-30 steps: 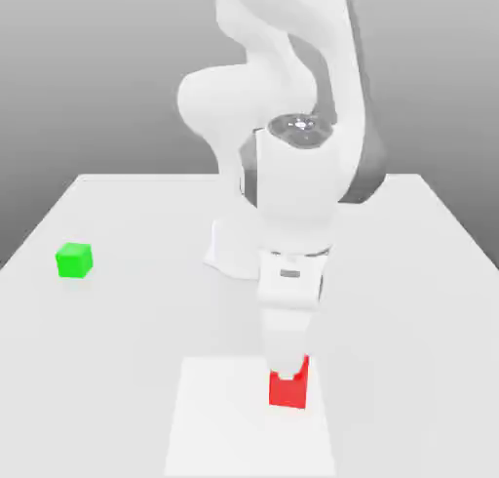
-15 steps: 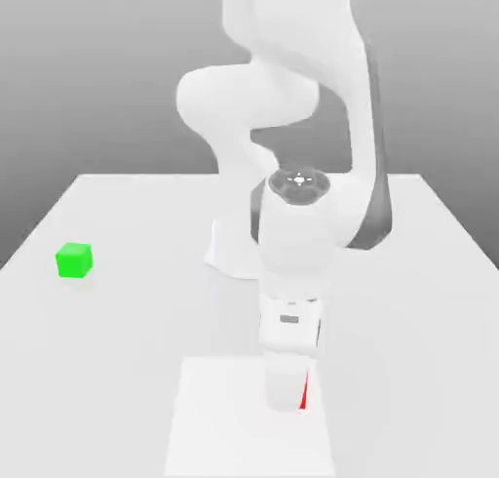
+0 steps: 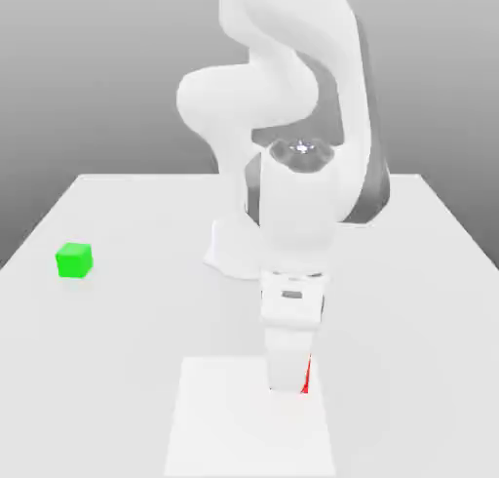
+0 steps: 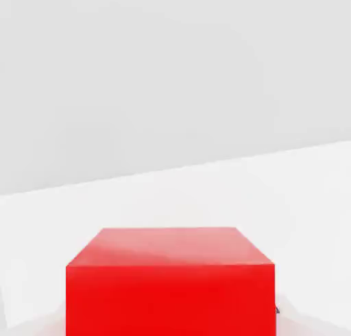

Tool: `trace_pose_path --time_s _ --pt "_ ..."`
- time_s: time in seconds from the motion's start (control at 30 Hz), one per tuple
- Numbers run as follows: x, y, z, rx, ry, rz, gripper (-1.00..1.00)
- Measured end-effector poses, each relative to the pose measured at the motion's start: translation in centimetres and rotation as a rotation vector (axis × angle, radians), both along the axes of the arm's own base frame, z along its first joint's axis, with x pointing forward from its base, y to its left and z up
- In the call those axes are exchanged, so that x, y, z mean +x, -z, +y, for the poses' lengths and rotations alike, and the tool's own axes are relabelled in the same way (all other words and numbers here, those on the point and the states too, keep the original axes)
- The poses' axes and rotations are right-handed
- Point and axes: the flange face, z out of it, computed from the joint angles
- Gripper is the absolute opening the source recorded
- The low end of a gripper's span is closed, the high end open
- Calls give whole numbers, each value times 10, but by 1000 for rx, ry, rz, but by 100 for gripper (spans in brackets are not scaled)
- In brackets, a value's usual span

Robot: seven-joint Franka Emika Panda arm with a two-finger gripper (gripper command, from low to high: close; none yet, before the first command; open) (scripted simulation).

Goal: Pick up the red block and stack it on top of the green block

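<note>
Nearest the front edge of the surface (image 3: 409,349), just above a paler square patch, the jaws (image 3: 288,383) point straight down and are clamped on the red block (image 3: 306,377), of which the exterior view gives just a red sliver at the finger's side. The hand view shows the red block close up: matte, unmarked, flat-faced with crisp edges, sitting square under the hand. It looks rigid and easy to hold without slipping. The coming move turns on where the green block (image 3: 74,259) lies from the jaws: well apart, farther back and toward the exterior view's left, close to the surface's left edge. It is a small plain matte cube, standing flat. I judge a further lift, then a carry diagonally back and leftward, is what follows.
</note>
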Motion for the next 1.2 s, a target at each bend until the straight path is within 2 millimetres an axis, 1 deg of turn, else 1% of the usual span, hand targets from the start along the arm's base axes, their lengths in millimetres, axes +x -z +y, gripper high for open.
trace_pose_path --time_s 0.2,0.4,0.47,0.5,0.53,0.63,0.7,0.77,0.83,0.9,0.97,1.07,1.2 --pt "-7 -15 -1 1 5 14 -100" --pt "-18 -8 -10 -18 221 55 -100" --pt "-23 -6 -17 -25 301 65 -100" --pt "-25 -5 -26 -29 355 69 -100" --pt "-27 -4 -42 -32 433 74 -100" --pt "-40 -2 -122 -37 770 89 -100" --pt "-55 -2 -168 -42 994 98 -100" --pt "-73 -2 -208 -48 1211 105 -100" --pt "-93 -3 -241 -54 1423 110 -100" --pt "-114 -5 -269 -59 1624 113 -100" --pt "-133 -7 -290 -64 1810 112 -100" --pt "-162 -13 -315 -66 2071 105 -100" --pt "-205 -21 -344 -60 2419 88 -100"
